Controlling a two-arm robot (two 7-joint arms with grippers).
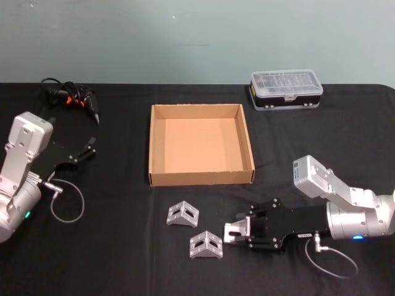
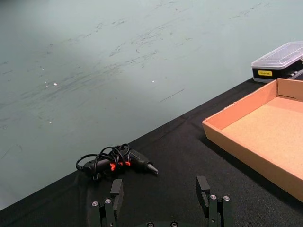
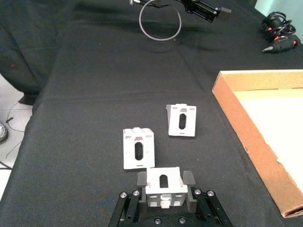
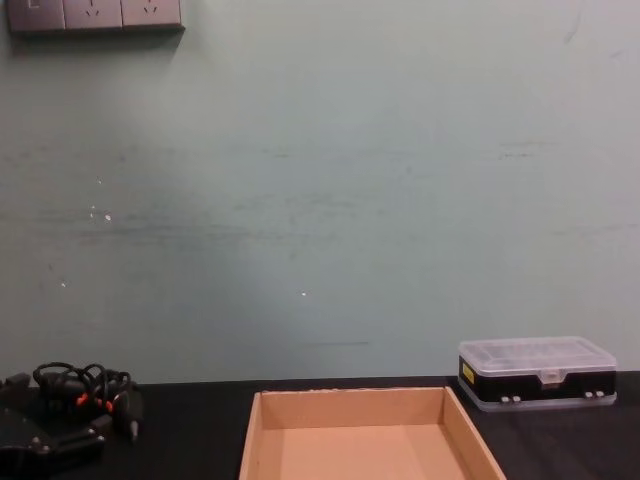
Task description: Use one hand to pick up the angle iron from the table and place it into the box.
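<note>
A black organiser case with a clear lid sits far right, before a pale green wall. Far left lies a black pointed-nozzle tool (orange marks, cord bundled around it). Wall sockets sit high at left.

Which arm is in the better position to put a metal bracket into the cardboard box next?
Right. The right tool already has a bracket between its fingers, close to the box. The left tool sits open far to the left, near no bracket.

You're getting soft, even light from above; the box floor washes pale on the right wrist, and the table stays dark.
</note>
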